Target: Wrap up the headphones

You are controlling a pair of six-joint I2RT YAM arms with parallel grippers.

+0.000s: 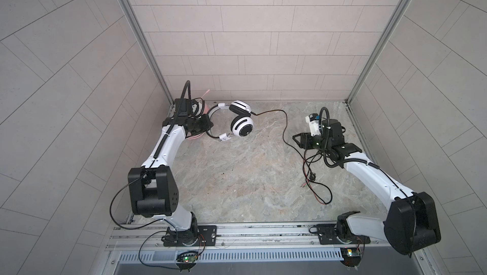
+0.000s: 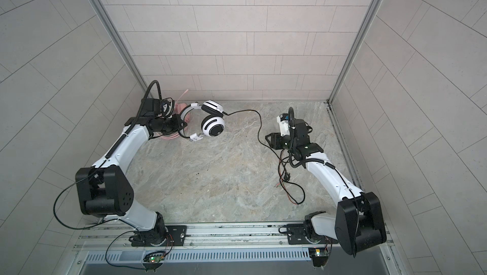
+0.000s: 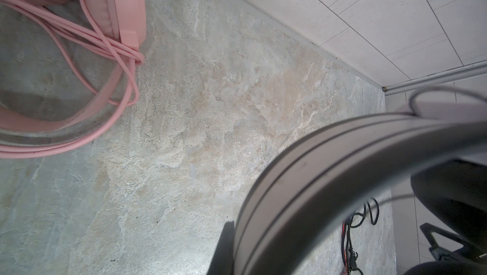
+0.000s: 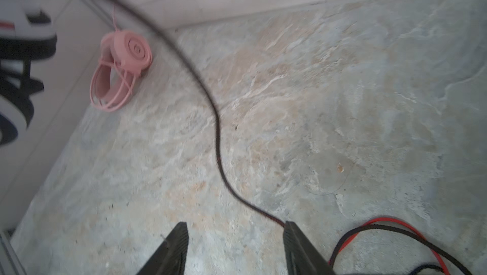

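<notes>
The white-and-black headphones (image 1: 242,125) sit at the back left in both top views. My left gripper (image 1: 208,126) is shut on their thin headband (image 3: 303,181), which shows up close in the lower right of the left wrist view. Their black cable (image 1: 286,121) trails right across the floor to my right gripper (image 4: 235,225). That gripper is open, and the cable (image 4: 218,139) runs up to the tip of one of its fingers (image 4: 291,230). The pink headphones (image 4: 129,52) lie in the back left corner with their pink cable (image 3: 79,139) looped around them, mostly hidden behind my left arm in both top views.
The rest of the black cable, with a red strand, lies in a loose tangle (image 1: 313,179) on the stone floor (image 1: 237,181) beside my right arm. Tiled walls close in the back and both sides. A metal rail (image 1: 250,231) runs along the front.
</notes>
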